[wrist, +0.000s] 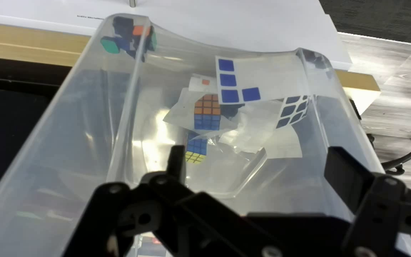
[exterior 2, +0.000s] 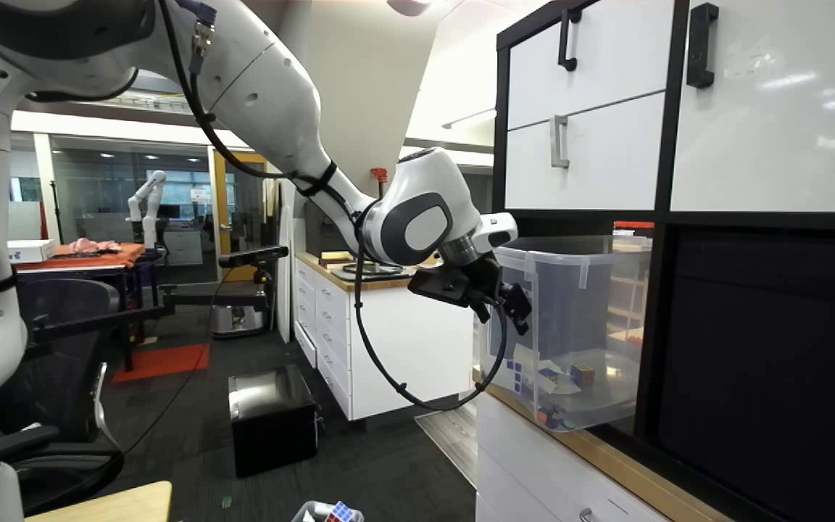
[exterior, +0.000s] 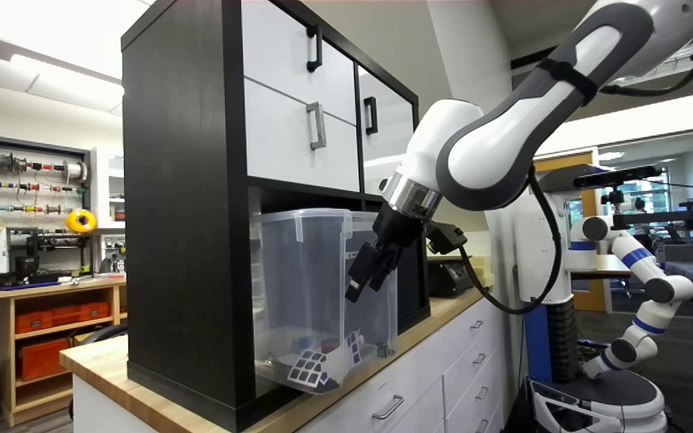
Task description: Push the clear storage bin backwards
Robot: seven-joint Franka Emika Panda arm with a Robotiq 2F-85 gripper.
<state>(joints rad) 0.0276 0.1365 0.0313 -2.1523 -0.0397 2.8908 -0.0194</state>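
Tabletop (exterior: 97, 355): in an exterior view I have its wooden corner at lower left; the front edge runs away to the right above white drawers (exterior: 418, 377).
Cabinet (exterior: 178, 198): black frame, white doors; it stands on the tabletop, close to the short edge.
Clear storage bin (exterior: 304, 264): in the cabinet's lower compartment nearest that short edge; its outer part sticks out of the opening toward the tabletop's front edge.
Robot arm (exterior: 521, 132): white and grey; it reaches in from upper right.
Gripper (exterior: 365, 287): tilted downward at the bin's outer side; I cannot tell from here whether it touches the plastic.
Grey handle (exterior 2: 555, 141): in an exterior view it sits on the white door above the bin; the bin is toward the far end of the tabletop's front edge.
Black cable (exterior 2: 403, 389): hangs in a loop below my gripper.
Black box (exterior 2: 269, 428): on the dark floor, well apart from the tabletop.
Fingers (wrist: 346, 175): in the wrist view I see them spread wide; the bin's inside shows through the gap.
Orange-and-blue cube (wrist: 207, 112): inside the bin; a blue-and-yellow cube (wrist: 196, 148) near it; white sheets (wrist: 244, 79) with blue squares alongside.
Tabletop corner: at the right of the wrist view, just beside the bin.
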